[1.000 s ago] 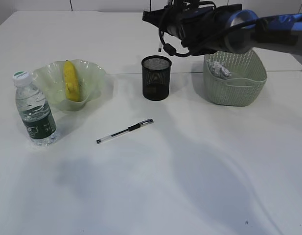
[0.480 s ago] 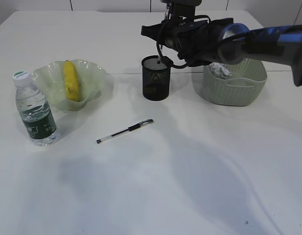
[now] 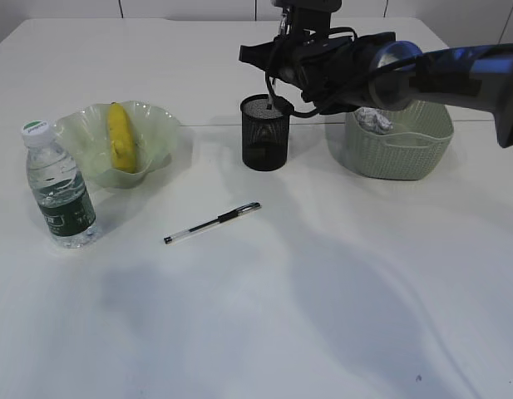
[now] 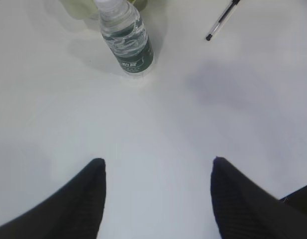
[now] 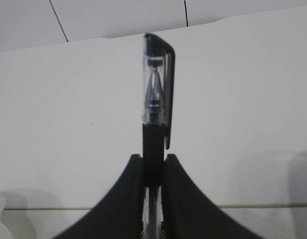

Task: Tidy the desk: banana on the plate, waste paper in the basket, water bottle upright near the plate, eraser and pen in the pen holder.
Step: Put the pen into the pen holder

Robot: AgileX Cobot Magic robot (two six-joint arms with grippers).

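My right gripper (image 3: 273, 71) is shut on a black-capped clear pen (image 5: 155, 99) and holds it upright over the black mesh pen holder (image 3: 265, 137); the pen's lower end (image 3: 272, 96) reaches the holder's mouth. A second pen (image 3: 212, 223) lies on the table. The banana (image 3: 119, 137) lies on the green plate (image 3: 160, 125). The water bottle (image 3: 61, 187) stands upright left of the plate. Crumpled waste paper (image 3: 372, 119) sits in the green basket (image 3: 406, 150). My left gripper (image 4: 158, 164) is open and empty above bare table. No eraser shows.
The left wrist view shows the bottle (image 4: 126, 37) and the rear end of the loose pen (image 4: 221, 19) ahead of the left gripper. The right arm (image 3: 422, 66) stretches over the basket from the right. The table's far edge meets a white wall.
My right gripper has moved down with the pen over the pen holder. The other things have not moved.
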